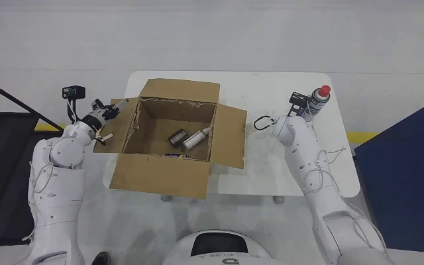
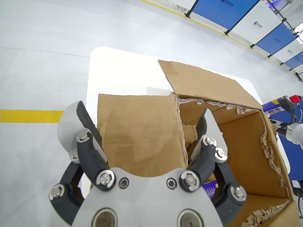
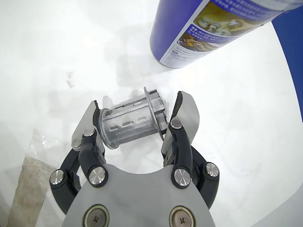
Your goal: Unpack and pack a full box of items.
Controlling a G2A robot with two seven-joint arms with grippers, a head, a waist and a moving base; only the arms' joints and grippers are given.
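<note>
Top view, box: The cardboard box (image 1: 179,91) sits on the left half of the tabletop (image 1: 265,179), all four flaps spread. The near flap overhangs the near edge.
Top view, contents: A white tube (image 1: 197,138) and a dark cylinder (image 1: 177,137) lie side by side on the box floor.
Top view, arms: My left claw (image 1: 109,112) is at the box's left flap, by the tabletop's left edge. My right claw (image 1: 299,103) is near the far right corner, just beside a red-capped spray can (image 1: 318,98).
Left wrist view, claw: My left claw (image 2: 143,113) is released, fingers wide, straddling the left flap (image 2: 139,131) without gripping it.
Left wrist view, inside: A blue-printed packet (image 2: 210,189) shows low in the box against a wall.
Right wrist view, claw: My right claw (image 3: 137,101) is closing on a metal cylinder (image 3: 129,125) end to end, low over the tabletop and close to the upright spray can.
Step in hand: Packing, I judge. The metal cylinder is about to be picked up from the tabletop for the box.
Next move: Close on the cylinder, then lift straight up and carry it to the box.
In the way: The spray can stands close and could be tipped. The cylinder may roll as the fingers close. The torn box rims could snag a finger.
</note>
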